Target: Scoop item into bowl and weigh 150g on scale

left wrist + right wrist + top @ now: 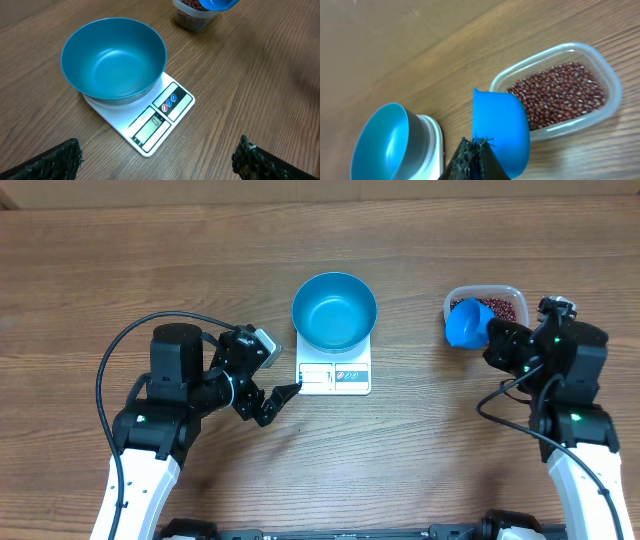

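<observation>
Beans (560, 92): a loose maroon heap in a clear plastic tub (510, 295) at the far right of the bench; none show in the bowl.
Bowl (334, 310): teal, deep and empty, standing on the far part of the scale.
Scale (340, 376): white and flat at the middle of the bench, with its display on the near edge looking to read zero.
Scoop (500, 130): small and blue, hanging over the tub's left rim with its outside towards the right wrist camera; whether it carries beans cannot be told.
Right jaws: clenched on the scoop's handle.
Left jaws: released and spread wide, grasping nothing, just near-left of the scale.
Handling: the beans are probably light, hard and quick to roll, so a tilted scoop would likely spill them. The bowl looks smooth and could slide on the scale if nudged.
Where to hold: the scoop by its handle, kept level on the way left to the bowl.
Bench (420, 460): wood-grain, flat, bare between tub and scale.
Room: nothing shows beyond the bench.
</observation>
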`<act>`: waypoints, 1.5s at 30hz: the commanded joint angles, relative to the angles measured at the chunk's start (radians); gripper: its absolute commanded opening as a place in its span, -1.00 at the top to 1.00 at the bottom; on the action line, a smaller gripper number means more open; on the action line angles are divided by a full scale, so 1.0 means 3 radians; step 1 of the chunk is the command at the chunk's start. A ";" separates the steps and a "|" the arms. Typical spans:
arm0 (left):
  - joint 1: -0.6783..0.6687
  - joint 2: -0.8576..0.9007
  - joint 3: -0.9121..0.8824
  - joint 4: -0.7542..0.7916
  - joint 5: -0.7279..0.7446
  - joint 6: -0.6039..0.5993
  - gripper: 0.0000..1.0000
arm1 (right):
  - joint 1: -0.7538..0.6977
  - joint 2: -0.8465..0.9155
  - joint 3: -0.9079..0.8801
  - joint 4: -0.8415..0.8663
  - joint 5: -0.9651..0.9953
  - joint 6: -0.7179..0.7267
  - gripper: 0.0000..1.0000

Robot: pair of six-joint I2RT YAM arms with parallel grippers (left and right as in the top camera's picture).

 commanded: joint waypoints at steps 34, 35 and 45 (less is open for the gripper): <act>0.0027 -0.0017 -0.0017 0.0017 0.0046 0.0064 -0.99 | -0.0324 0.1508 0.1509 -0.0837 0.0553 -0.1417 0.93; 0.0027 -0.0017 -0.0017 0.0018 0.0046 0.0065 -0.99 | -0.0324 0.1508 0.1509 -0.0839 0.0553 -0.1417 0.93; 0.0027 -0.0017 -0.0017 0.0114 -0.0369 0.0065 -0.99 | -0.0322 0.1508 0.1509 -0.0872 0.0514 -0.1417 0.93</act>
